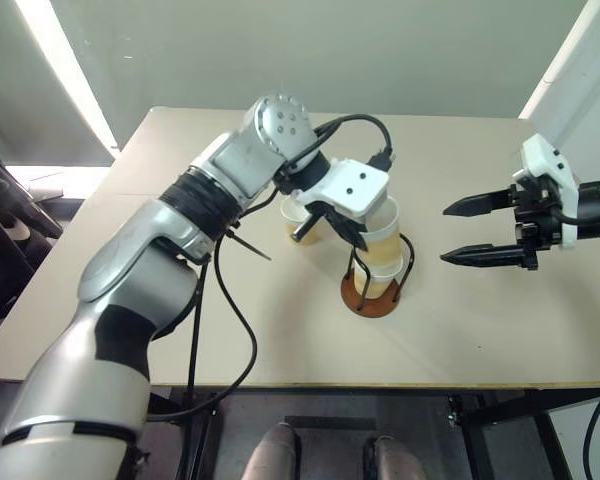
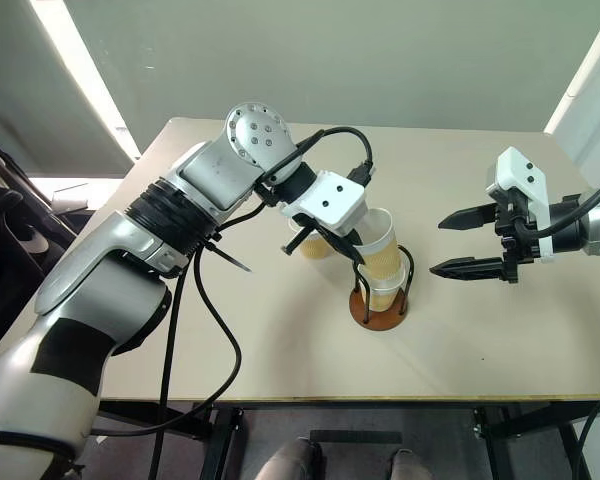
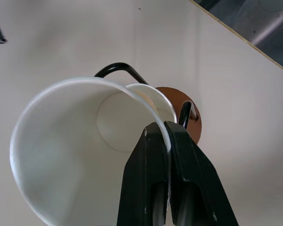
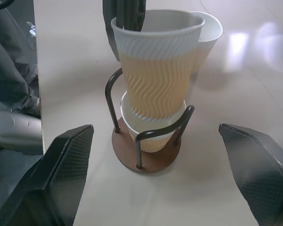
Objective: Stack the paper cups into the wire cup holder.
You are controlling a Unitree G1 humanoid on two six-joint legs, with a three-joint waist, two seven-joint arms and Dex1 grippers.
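Three paper cups are visible on the beige table (image 1: 480,330). Nearest the table's front edge, the wire cup holder (image 4: 146,155) stands upright on its reddish-brown disc, with one cup (image 4: 146,136) seated inside the black loops. A second cup (image 4: 155,70) is partly nested in the first, tilted slightly, its upper half above the wire loops. The left gripper (image 3: 167,141) reaches down over it, its two black fingers pinched together on the cup's white rim. To the right of the holder and apart from it, the right gripper (image 1: 480,232) hangs above the table with its fingers spread wide, holding nothing. Just beyond the holder, partly hidden by the left gripper, the third cup (image 4: 208,35) stands upright on the table.
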